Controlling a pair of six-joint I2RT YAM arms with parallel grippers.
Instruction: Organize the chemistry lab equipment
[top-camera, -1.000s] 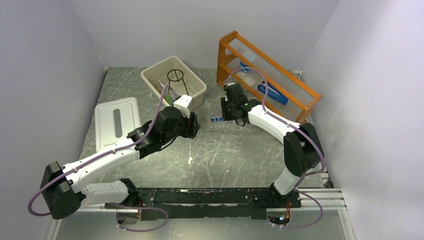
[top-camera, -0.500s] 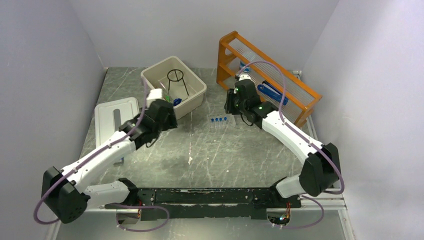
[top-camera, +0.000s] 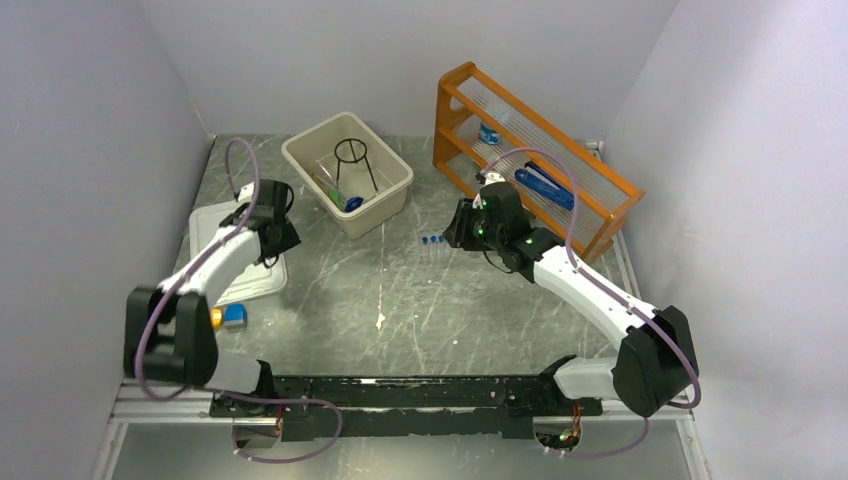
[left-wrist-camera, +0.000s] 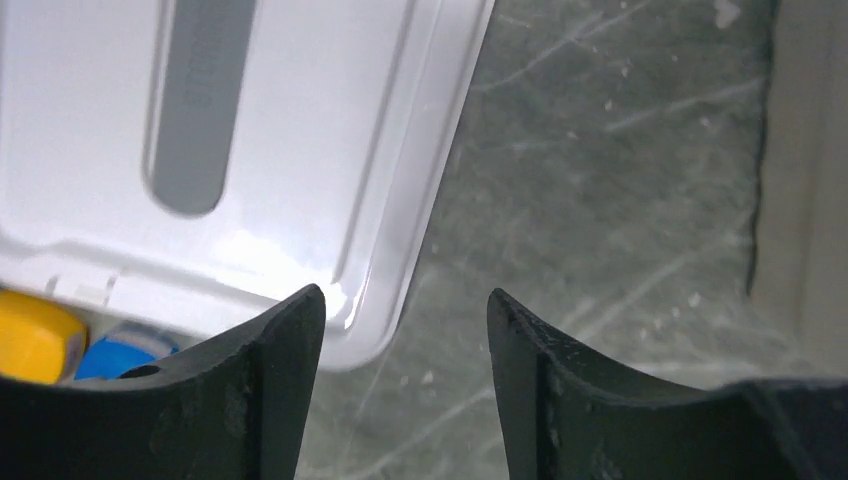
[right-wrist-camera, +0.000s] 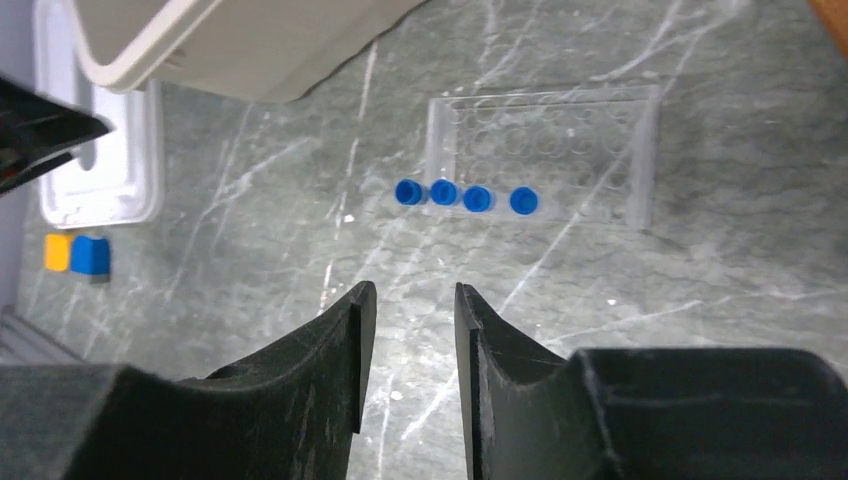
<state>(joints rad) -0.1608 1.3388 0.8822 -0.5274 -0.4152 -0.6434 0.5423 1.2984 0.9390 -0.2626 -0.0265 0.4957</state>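
The left claw (left-wrist-camera: 405, 312) hangs over the near right corner of the white lid (left-wrist-camera: 300, 130), which lies flat on the table (top-camera: 400, 300). Its fingers are spread, with nothing between them. An orange block (left-wrist-camera: 35, 340) and a blue block (left-wrist-camera: 120, 352) sit side by side just beyond the lid's edge.

The right claw (right-wrist-camera: 410, 295) hovers above bare table, near the clear tube rack (right-wrist-camera: 545, 150). Its fingers are parted by a narrow gap and grip nothing. Four blue-capped test tubes (right-wrist-camera: 465, 196) stand in a row along one side of the rack.

The black wire ring stand (top-camera: 352, 155) stands upright inside the beige bin (top-camera: 300, 160). Beside it lies what may be a green dropper, too small to tell for sure. The orange shelf rack (top-camera: 600, 185) stands at the far right of the table.
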